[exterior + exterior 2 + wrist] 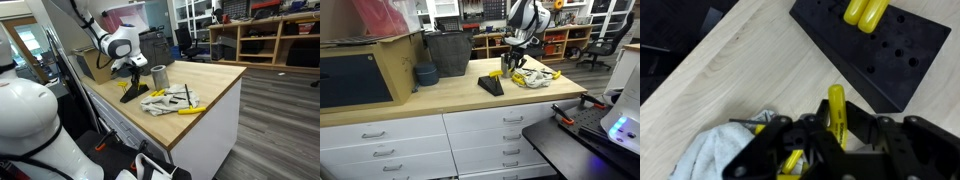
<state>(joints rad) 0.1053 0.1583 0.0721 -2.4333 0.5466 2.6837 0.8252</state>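
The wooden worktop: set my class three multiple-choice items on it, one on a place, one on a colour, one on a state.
1. Where does the black block stand?
A. on the wooden worktop
B. on the floor
C. in a drawer

2. What colour is the handle of the tool between the fingers of the gripper?
A. red
B. yellow
C. green

3. How is the gripper?
A. wide open and empty
B. shut on a mug
C. shut on the tool

Key:
1 A, since the wrist view shows the block lying flat on the wood.
2 B, since the handle shows bright yellow between the dark fingers.
3 C, since the fingers sit close on either side of the handle.
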